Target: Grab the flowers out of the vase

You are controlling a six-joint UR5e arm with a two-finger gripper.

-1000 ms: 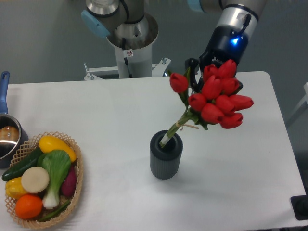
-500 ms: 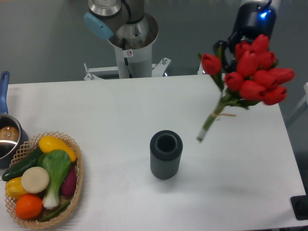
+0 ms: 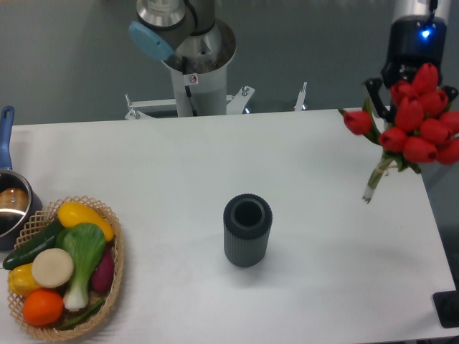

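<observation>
The flowers [image 3: 419, 122], a bunch of red tulip buds with green leaves and pale stems, hang in the air at the right edge, above the table's right side. Their stem ends [image 3: 369, 192] point down and left, clear of the table. My gripper [image 3: 401, 93] is shut on the flowers, mostly hidden behind the buds. The vase [image 3: 247, 230], dark grey and ribbed, stands upright in the middle of the table with an empty round mouth, well to the left of and below the flowers.
A wicker basket [image 3: 115, 279] of vegetables sits at the front left. A blue-handled pot [image 3: 10, 208] is at the left edge. The robot base [image 3: 195, 64] stands behind the table. A dark object [image 3: 448, 309] is at the front right corner.
The flowers went from being held at the vase's mouth to well clear of it. The gripper carried them to the right, away from the vase. The vase has not moved.
</observation>
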